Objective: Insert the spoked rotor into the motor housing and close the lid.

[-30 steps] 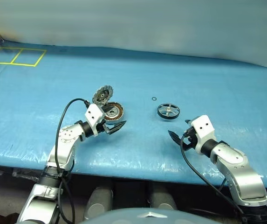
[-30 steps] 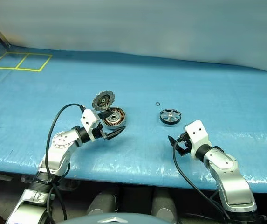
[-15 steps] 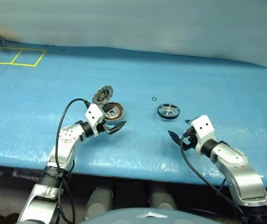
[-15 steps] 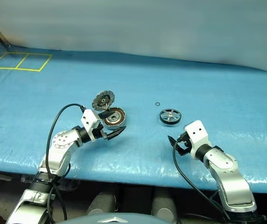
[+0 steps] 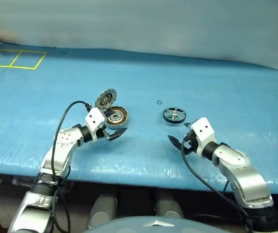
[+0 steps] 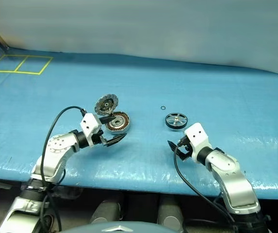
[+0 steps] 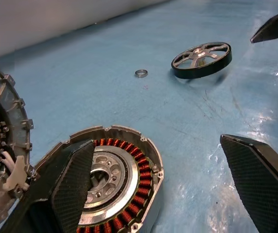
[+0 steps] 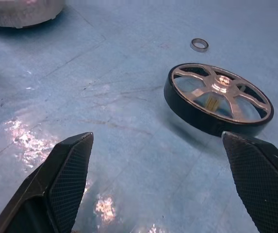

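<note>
In the head view, I had the left end effector [image 5: 115, 134] spread wide and empty beside the motor housing [image 5: 116, 116] at centre left, its lid [image 5: 106, 98] standing open so the cavity stayed free. The spoked rotor [image 5: 174, 115] lay flat on the desk [image 5: 226, 87] right of centre. In the right wrist view, the right end effector [image 8: 163, 179] gaped wide, empty, short of the rotor, presumably lining up a grasp.

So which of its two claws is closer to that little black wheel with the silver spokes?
The right. The right gripper hangs open just short of the spoked rotor, on the robot's side of it. The left gripper, also open, sits over by the motor housing.
</note>
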{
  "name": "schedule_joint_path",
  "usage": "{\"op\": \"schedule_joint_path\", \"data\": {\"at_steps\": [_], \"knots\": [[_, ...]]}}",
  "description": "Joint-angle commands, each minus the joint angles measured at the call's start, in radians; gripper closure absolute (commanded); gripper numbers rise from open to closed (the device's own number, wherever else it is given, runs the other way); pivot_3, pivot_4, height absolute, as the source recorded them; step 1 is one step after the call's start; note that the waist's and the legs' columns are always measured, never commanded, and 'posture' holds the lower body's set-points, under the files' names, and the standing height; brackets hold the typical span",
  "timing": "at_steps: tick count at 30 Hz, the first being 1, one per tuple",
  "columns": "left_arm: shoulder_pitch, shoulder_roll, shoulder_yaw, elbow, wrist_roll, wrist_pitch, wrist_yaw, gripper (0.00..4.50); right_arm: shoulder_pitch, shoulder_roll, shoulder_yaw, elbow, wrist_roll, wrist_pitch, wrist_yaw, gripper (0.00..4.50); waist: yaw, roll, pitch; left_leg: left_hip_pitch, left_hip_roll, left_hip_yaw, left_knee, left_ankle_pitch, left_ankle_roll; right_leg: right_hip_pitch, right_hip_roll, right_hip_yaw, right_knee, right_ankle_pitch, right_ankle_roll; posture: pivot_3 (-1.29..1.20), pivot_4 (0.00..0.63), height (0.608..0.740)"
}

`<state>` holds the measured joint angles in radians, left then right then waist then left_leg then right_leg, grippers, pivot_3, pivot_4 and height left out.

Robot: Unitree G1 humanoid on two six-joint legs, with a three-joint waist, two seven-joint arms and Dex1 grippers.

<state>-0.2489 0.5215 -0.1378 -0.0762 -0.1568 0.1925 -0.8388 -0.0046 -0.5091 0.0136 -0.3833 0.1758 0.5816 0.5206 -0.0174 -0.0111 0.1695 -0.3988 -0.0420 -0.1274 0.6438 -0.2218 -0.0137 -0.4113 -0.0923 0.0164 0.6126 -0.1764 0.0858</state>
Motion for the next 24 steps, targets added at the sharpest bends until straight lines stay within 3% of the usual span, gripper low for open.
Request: {"op": "schedule_joint_path", "data": {"at_steps": [1, 5, 8, 17, 24], "knots": [[-0.063, 0.122, -0.093, -0.151, 0.108, 0.02, -0.098, 0.0, -0.062, -0.006, 0.008, 0.024, 0.006, -0.031, 0.026, 0.02, 0.003, -0.001, 0.001, 0.0, 0.0, 0.0, 0.0, 0.0, 0.0, 0.0, 0.0, 0.0, 0.0, 0.0, 0.0, 0.0, 0.15, 0.74], [-0.2, 0.288, -0.218, -0.195, 0.277, -0.046, -0.245, 0.0, -0.1, -0.019, 0.048, 0.077, -0.01, -0.04, 0.061, 0.02, 0.006, 0.0, 0.001, -0.001, 0.0, 0.0, -0.002, 0.0, 0.0, -0.001, 0.0, 0.0, -0.001, 0.0, -0.001, 0.0, 0.15, 0.74], [-0.328, 0.339, -0.301, -0.176, 0.39, -0.099, -0.331, 0.0, -0.131, -0.019, 0.062, 0.111, -0.013, -0.048, 0.077, 0.02, 0.006, 0.0, 0.001, -0.001, 0.0, 0.0, -0.004, 0.0, 0.0, -0.002, 0.0, 0.0, -0.002, 0.0, -0.001, 0.0, 0.15, 0.74], [-0.603, 0.277, -0.477, 0.076, 0.63, -0.305, -0.439, 0.0, -0.157, -0.088, 0.055, 0.122, -0.012, -0.032, 0.131, 0.02, -0.002, -0.001, 0.002, -0.001, 0.0, 0.0, -0.007, 0.0, 0.0, -0.003, 0.001, 0.0, -0.002, 0.0, 0.001, 0.0, 0.15, 0.74], [-0.628, 0.237, -0.486, 0.159, 0.684, -0.363, -0.455, 0.0, -0.148, -0.128, 0.02, 0.096, -0.002, -0.018, 0.131, 0.02, -0.008, -0.001, 0.003, -0.001, 0.0, 0.0, -0.006, 0.0, 0.0, -0.002, 0.001, 0.0, -0.002, 0.002, 0.004, 0.0, 0.15, 0.74]]}}
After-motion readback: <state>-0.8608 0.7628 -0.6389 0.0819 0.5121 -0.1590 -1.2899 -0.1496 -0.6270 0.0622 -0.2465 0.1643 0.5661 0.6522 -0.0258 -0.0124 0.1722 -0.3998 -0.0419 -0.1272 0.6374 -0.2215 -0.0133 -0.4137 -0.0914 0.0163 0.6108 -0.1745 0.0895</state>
